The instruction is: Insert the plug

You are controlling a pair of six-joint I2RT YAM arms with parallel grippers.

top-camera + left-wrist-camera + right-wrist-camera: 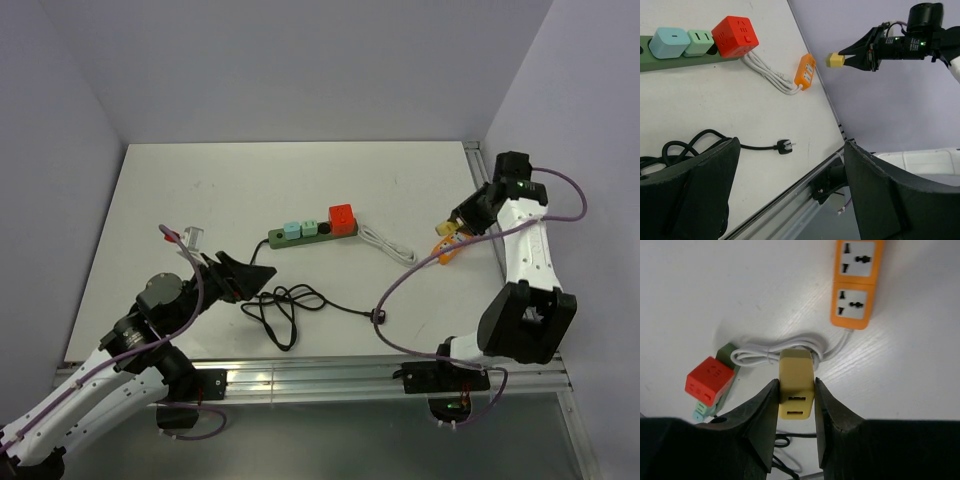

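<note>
Right gripper [795, 387] fills the wrist view: jaws clamped on a yellow plug adapter [796, 365], USB face toward camera, pins hidden. Adapter hangs clear of the table [200, 190], in line with the white cord [775, 352] in this view, short of the orange power strip [852, 282]. Left gripper [791, 150] spread wide, empty, over the black cable [690, 145]; its plug [784, 146] lies loose. Judgement: carry the adapter over one orange socket, square it with the slots, press straight down. Strip looks unanchored and may skate; the left arm could steady it
</note>
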